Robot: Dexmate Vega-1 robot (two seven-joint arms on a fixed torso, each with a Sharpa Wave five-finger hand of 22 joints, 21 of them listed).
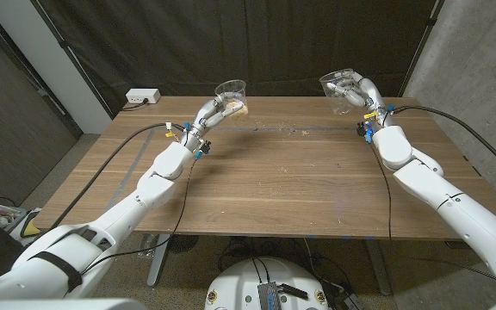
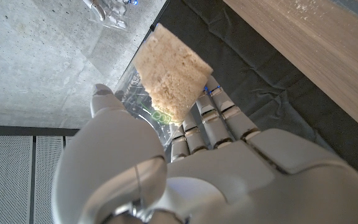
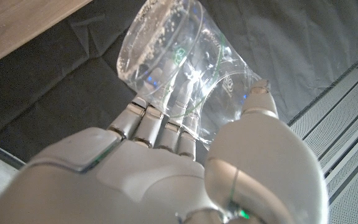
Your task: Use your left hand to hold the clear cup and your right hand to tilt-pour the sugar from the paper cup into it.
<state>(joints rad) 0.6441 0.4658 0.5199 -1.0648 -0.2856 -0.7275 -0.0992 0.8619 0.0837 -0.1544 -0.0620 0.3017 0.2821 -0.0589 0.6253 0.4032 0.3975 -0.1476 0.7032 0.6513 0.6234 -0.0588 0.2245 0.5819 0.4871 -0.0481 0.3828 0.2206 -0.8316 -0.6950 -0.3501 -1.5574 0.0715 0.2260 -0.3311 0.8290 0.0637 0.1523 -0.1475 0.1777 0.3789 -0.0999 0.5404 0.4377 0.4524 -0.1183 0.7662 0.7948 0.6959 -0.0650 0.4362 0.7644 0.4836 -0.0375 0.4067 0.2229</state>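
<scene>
The two cups are well apart, each raised over the far edge of the bench [image 1: 265,172], so the pour seems either not begun or already done. To pour well, bring the rims together and tip slowly. The left hand [image 1: 216,110] is closed around a clear cup [image 1: 231,89] holding brownish sugar [image 2: 169,71]. The right hand [image 1: 357,90] is wrapped around a second clear cup [image 1: 337,83], tilted, with only grains clinging inside; no paper cup is visible.
</scene>
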